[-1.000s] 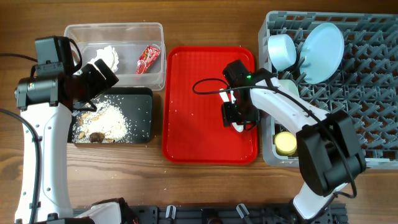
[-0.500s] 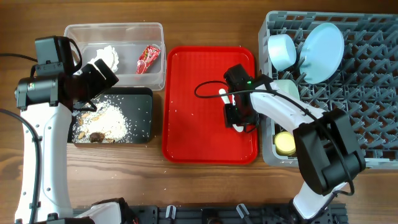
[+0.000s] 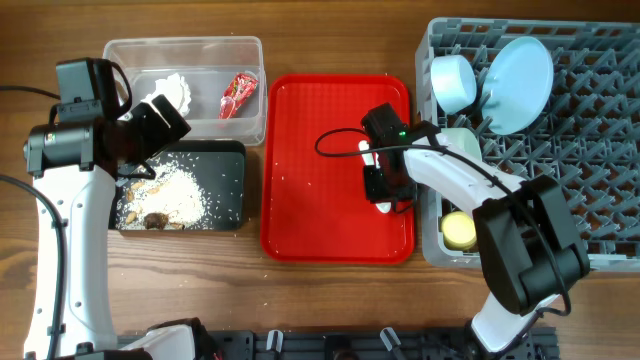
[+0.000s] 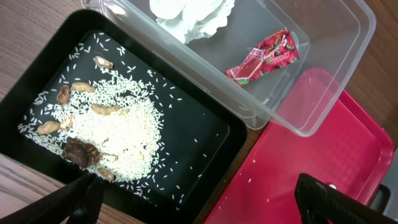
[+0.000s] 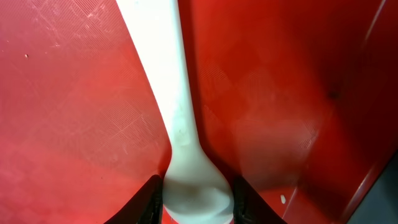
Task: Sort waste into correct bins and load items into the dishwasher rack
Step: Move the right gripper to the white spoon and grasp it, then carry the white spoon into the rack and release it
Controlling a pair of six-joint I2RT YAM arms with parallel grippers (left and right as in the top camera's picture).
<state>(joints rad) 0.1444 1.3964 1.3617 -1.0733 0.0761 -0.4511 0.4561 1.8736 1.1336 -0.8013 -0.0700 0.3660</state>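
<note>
While waste (image 3: 178, 190) is sitting binned and the plate (image 3: 518, 70) racked, I'm pinching the white spoon (image 5: 168, 93), left on the red tray (image 3: 310, 200), between the right gripper's (image 5: 198, 205) fingers (image 5: 149, 202); the left gripper (image 4: 205, 199) is gaping wide.

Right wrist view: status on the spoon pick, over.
Right gripper closed against white spoon at its bowl; spoon flat on red tray. Left gripper open, empty, over black tray. Nothing on the spoon.
</note>
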